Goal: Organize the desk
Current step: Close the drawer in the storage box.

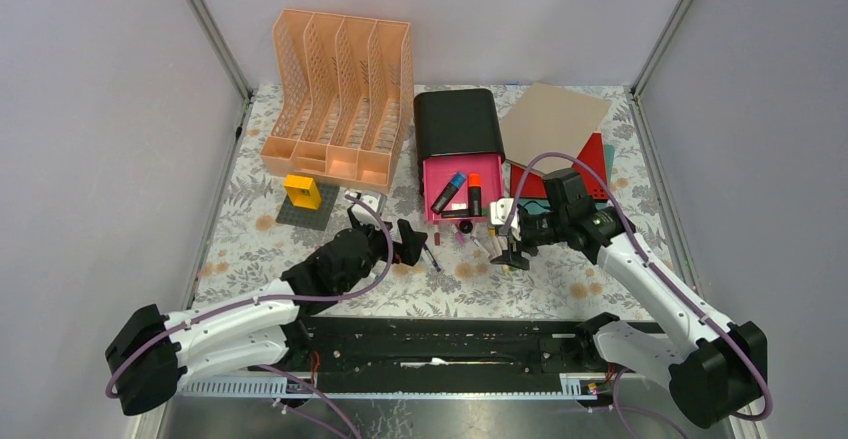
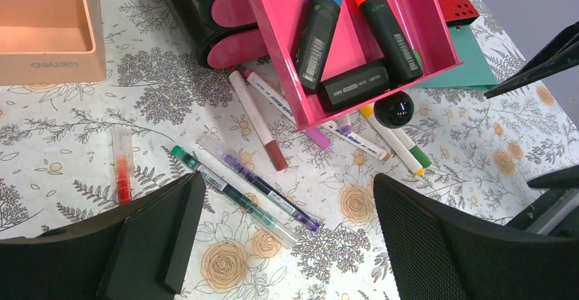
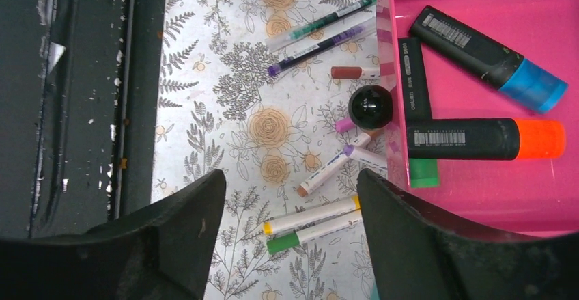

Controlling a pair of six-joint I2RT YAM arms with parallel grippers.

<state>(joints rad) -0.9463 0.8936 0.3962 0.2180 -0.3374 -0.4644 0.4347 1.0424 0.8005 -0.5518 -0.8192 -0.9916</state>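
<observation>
1. Left end effector [image 2: 287, 187]: open, empty, above loose pens [image 2: 263, 185].
2. Right end effector [image 3: 290, 184]: open, empty, near pink drawer [image 3: 491, 197].
3. Table [image 1: 250, 249]: beneath both arms, cluttered.
4. Step, likely: handling the pink drawer. Next: right gripper to the front of the pink drawer.

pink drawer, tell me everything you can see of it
Glossy pink plastic drawer, pulled out of the rounded black box over the floral-cloth desk. A round black knob sits on its front wall. Inside lie three thick black highlighters, capped blue, orange and green. Thin markers run under its front edge.
</observation>
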